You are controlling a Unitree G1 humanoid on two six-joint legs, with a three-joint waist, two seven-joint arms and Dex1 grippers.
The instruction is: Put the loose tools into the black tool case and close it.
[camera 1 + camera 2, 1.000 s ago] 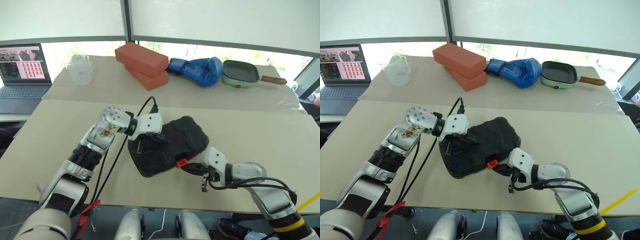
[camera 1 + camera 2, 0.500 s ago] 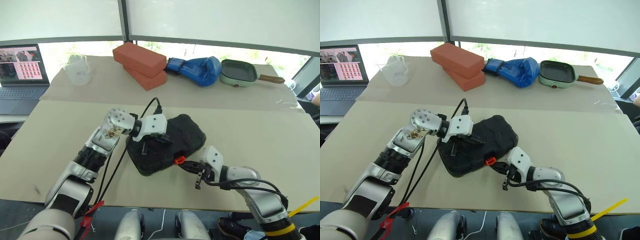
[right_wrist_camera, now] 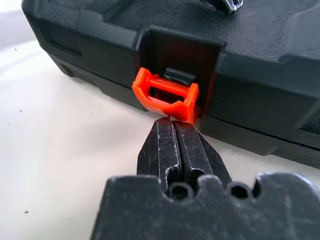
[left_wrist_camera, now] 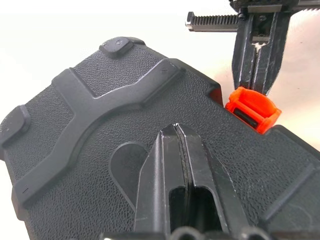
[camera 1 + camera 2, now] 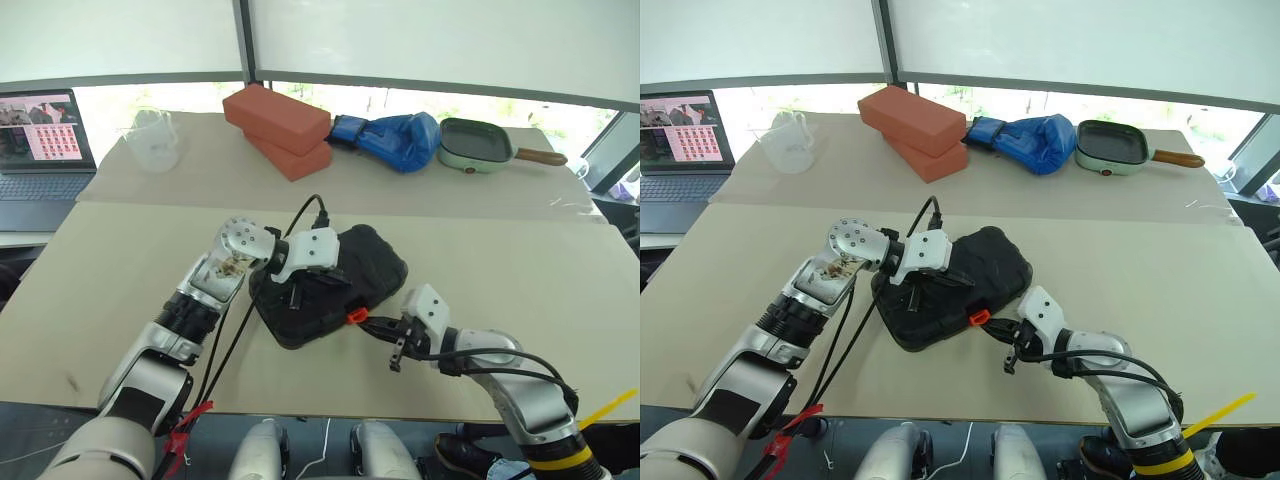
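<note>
— So where does the black tool case [image 5: 325, 285] stand?

— It lies shut on the near part of the worktop [image 5: 520, 260], lid down on its base, with no loose tools showing around it. What remains looks like the latching. The small orange latch [image 3: 166, 95] on the case's near edge hangs out from its recess instead of lying flat against the wall.

— And the claws?

— The left claw [image 4: 176, 137] has its fingers pressed together, holding nothing, and rests tip-down on the textured lid, seemingly to pin it. The right claw [image 3: 174, 142] is also closed tight and empty; its paired tips sit just under the orange latch, touching or nearly touching its lower lip. The left wrist view shows the same thing from the other side: the right claw's fingers coming in right beside the latch.

— What does the next move call for?

— Probably a short push by the right claw's tips, up and in toward the case wall, until the latch snaps over its catch. The left claw ought to keep weight on the lid so the case does not slide away.

— Anything else nearby?

— Well apart, at the far side: two red bricks [image 5: 283, 130], a blue boxing glove [image 5: 395, 140], a green pan [image 5: 480, 145], a clear jug [image 5: 152, 140] and a laptop [image 5: 40, 150].
</note>
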